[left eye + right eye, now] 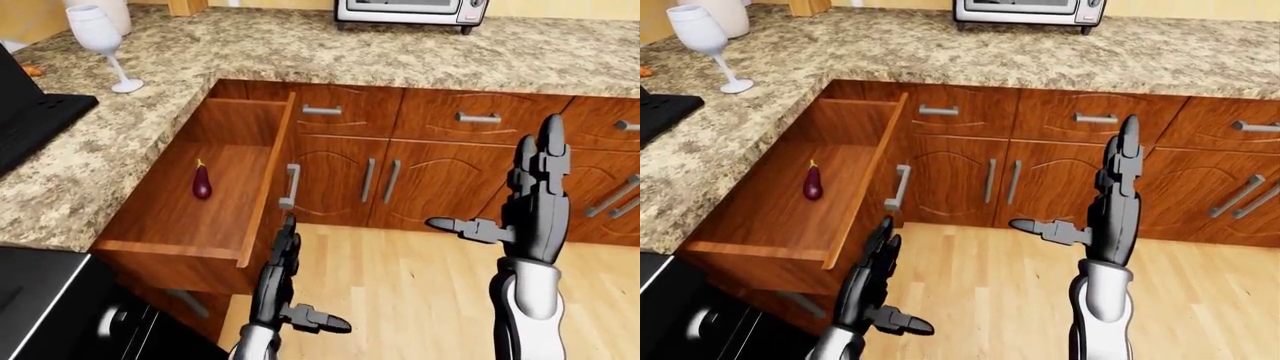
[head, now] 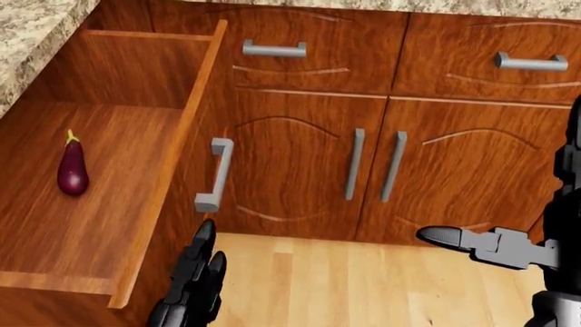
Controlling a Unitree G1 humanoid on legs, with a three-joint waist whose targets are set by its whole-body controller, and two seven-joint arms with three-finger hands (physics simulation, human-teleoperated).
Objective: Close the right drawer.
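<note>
Left hand [image 1: 283, 259] low beside drawer front, fingers straight and together, thumb splayed out toward 4 o'clock, holding nothing; flat palm suits a push, not a grasp. Fingertips just under drawer handle [image 1: 290, 187], not clearly touching panel — cannot tell contact. Right hand [image 1: 535, 195] raised at 3 o'clock of left-eye view, fingers upright, thumb pointing toward 9 o'clock, wide and empty; likely parked clear of the work.

Drawer [image 1: 262, 187] pulled fully out from corner cabinet at 9 o'clock, under granite bench [image 1: 300, 52]. Eggplant [image 1: 202, 182] lying inside on drawer floor, well clear of walls, so no snag likely on closing. Neighbouring drawers and cabinet doors at 12 to 3 o'clock all shut.

Wine glass [image 1: 101, 37] upright on bench at 11 o'clock, toaster oven [image 1: 410, 10] at 12 o'clock, both well apart from hands.

Closing not yet done; next move probably palm against drawer front, pushing toward 9 o'clock. Risk: glancing push off handle instead of panel.
</note>
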